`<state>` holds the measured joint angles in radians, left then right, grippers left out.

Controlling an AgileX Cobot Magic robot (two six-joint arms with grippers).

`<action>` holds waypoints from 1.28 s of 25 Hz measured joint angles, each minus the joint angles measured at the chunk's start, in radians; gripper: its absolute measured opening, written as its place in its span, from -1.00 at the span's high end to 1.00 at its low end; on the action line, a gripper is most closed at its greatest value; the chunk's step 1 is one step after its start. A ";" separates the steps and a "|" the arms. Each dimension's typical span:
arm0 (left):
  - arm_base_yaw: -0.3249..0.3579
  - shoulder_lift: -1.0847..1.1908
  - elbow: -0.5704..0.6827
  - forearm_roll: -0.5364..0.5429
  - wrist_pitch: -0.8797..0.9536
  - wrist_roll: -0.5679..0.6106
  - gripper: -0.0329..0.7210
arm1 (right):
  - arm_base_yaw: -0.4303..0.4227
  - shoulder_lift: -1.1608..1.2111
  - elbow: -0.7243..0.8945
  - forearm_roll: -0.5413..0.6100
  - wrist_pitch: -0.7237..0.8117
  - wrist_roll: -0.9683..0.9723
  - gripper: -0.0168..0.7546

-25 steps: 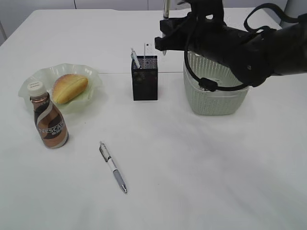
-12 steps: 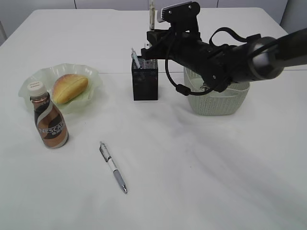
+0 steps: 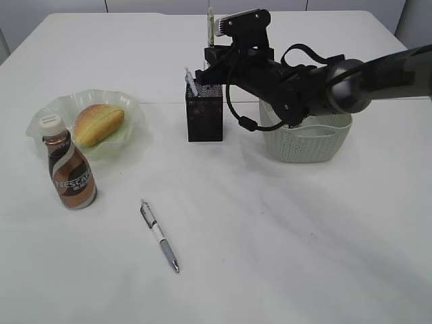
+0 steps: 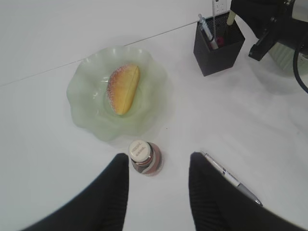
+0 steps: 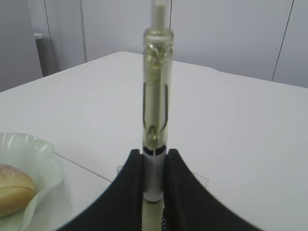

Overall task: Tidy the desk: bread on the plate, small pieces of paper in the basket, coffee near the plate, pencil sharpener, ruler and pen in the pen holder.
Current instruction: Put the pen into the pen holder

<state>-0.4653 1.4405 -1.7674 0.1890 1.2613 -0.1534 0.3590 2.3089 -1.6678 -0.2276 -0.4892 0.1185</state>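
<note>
The right gripper point(image 5: 154, 185) is clamped on a pen point(image 5: 155, 110) with a clear yellowish barrel, its two dark fingers point(image 5: 129, 192) pressed against the white lower section. The pen stands upright, long axis vertical, its clicker end pointing up. In the exterior view this held pen point(image 3: 210, 27) rises above the arm directly over the pen holder point(image 3: 204, 111); whether its lower tip is already inside the mesh cup is hard to tell, since the gripper body hides it.

The pen holder stands upright on the desk point(image 3: 270, 236), just left of the basket point(image 3: 307, 138). It already holds a pen leaning toward the left and a clear ruler point(image 4: 216, 8) standing on end at its back edge.

A second pen point(image 3: 159, 235) lies flat on the desk, well in front of the holder. Its long axis runs diagonally, the clip end toward the far left and the metal tip toward the near right.

The bread point(image 3: 98, 124) lies in the plate point(image 3: 47, 115) at the left, its long axis slanting from near left to far right, slit facing up. The coffee point(image 3: 69, 170) stands upright just in front of the plate, white cap on top.

The left gripper point(image 4: 159, 185) hangs above the coffee bottle with its fingers point(image 4: 118, 187) apart and nothing between them; from the wrist camera, the bottle's cap shows in the gap far below.
</note>
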 joint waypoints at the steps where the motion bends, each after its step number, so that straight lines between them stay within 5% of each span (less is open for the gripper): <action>1: 0.000 0.000 0.000 0.002 0.000 0.000 0.10 | -0.003 0.007 -0.004 0.000 0.003 0.000 0.81; 24: 0.000 0.000 0.000 0.007 0.000 0.000 0.10 | -0.002 0.086 -0.096 -0.042 0.108 0.039 0.80; 32: 0.000 0.000 0.000 0.007 0.000 0.000 0.10 | -0.002 0.086 -0.100 -0.160 0.108 0.141 0.54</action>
<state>-0.4653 1.4405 -1.7674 0.1963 1.2613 -0.1534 0.3566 2.3947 -1.7676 -0.3878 -0.3808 0.2590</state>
